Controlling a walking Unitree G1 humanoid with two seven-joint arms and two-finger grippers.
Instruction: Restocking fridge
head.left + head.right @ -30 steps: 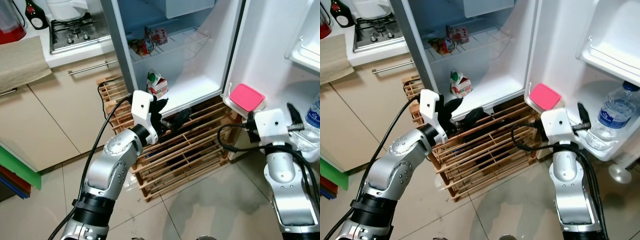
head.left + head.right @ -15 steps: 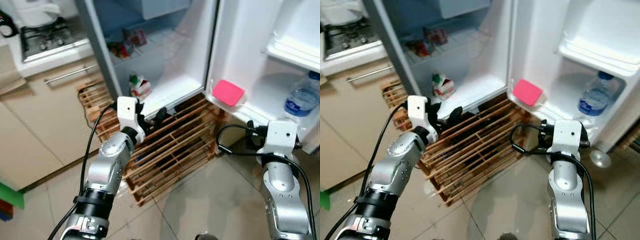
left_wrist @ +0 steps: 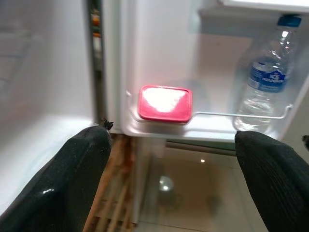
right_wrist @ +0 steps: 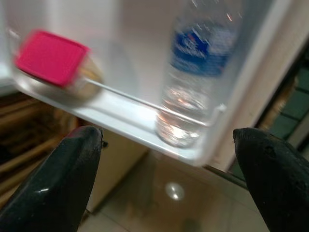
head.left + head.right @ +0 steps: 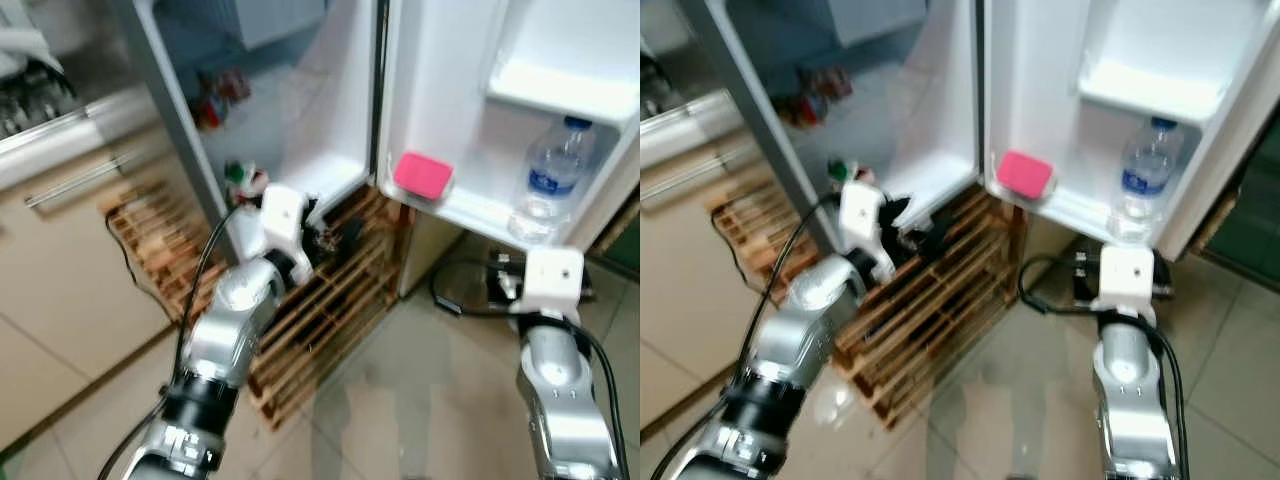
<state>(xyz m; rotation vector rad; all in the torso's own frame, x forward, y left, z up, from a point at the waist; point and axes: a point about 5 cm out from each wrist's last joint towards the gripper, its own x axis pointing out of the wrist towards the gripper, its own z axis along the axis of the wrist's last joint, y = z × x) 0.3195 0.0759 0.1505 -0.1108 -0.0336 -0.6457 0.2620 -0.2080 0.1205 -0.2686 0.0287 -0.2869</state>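
Bottle [image 4: 198, 72]: upright on door shelf, just ahead of right gripper [image 4: 166, 179].
Right fingers: spread apart, nothing held.
Left gripper [image 3: 171, 169]: farther off, spread, empty.

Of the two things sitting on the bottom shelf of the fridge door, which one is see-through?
The water bottle, standing upright at the shelf's outer end behind the wire rail: clear plastic, blue label, blue cap. The other, the pink-lidded container at the hinge end, is opaque on top.

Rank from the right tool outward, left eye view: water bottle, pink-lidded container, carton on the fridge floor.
1. Water bottle, door shelf, just beyond the right tool.
2. Pink-lidded container, same shelf, hinge end.
3. Carton, inside the fridge, far across near the left arm.
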